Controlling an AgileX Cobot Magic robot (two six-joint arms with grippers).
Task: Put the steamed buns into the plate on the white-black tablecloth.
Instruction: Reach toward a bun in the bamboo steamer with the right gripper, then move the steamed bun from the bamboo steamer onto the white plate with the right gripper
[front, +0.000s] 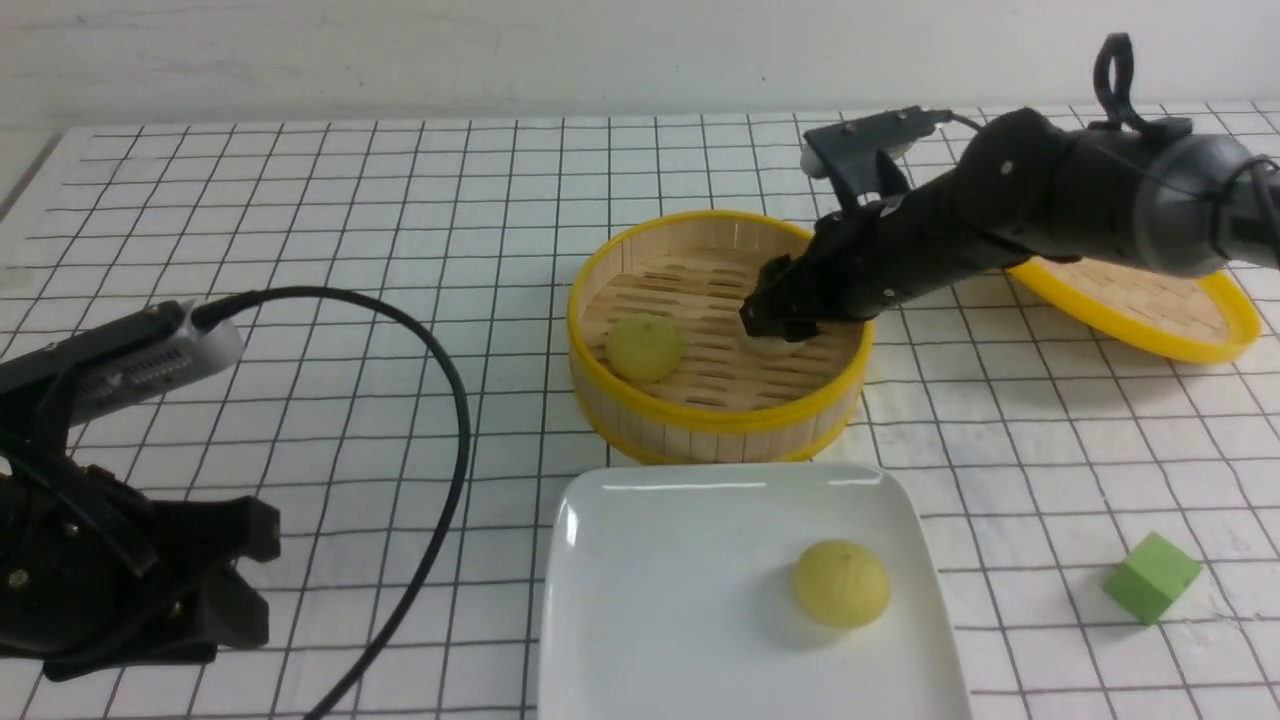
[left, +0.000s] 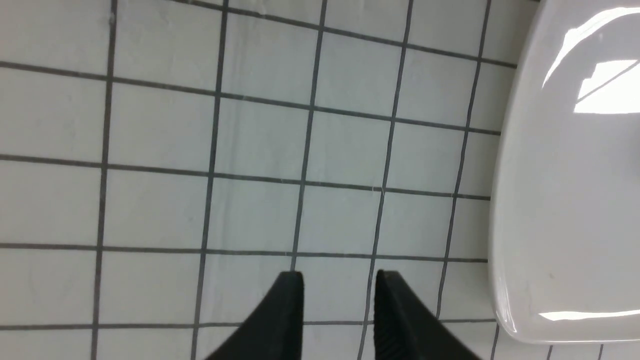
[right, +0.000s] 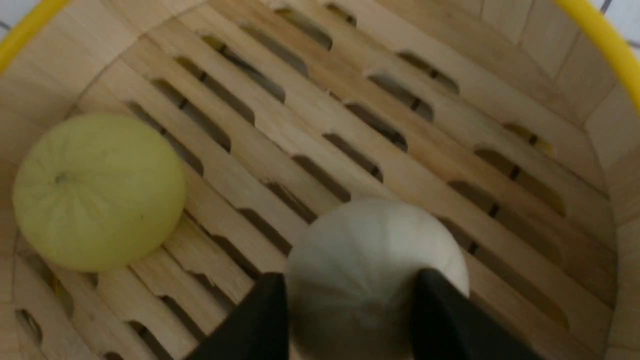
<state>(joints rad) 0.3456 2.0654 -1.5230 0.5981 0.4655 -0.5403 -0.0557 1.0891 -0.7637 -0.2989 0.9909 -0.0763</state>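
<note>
Right gripper (front: 778, 322): reaching down into the steamer basket (front: 720, 425), closing on the white bun (right: 370, 245), with one black finger (right: 265, 320) on each side of it.
White bun: inside the basket, towards its right half.
Yellow bun in the basket (front: 645, 347): sitting on the slatted floor near the left wall, apart from the white bun and the right gripper.
Yellow bun on the plate (front: 841, 583): pleats up, on the right part of the plate, touched by nothing else.
Plate (front: 640, 600): glossy white and square, lying on the tablecloth (front: 350, 200) just in front of the basket.
Left gripper (left: 340, 290): low over the tablecloth to the left of the plate, its fingers slightly parted with only the grid cloth between them; the plate's rim shows just beside it in the wrist view.
Lid (front: 1150, 310): flat with a yellow rim, lying behind and to the right of the basket, partly hidden by the right arm.
Green cube (front: 1152, 577): on the cloth to the right of the plate, well apart from it.
</note>
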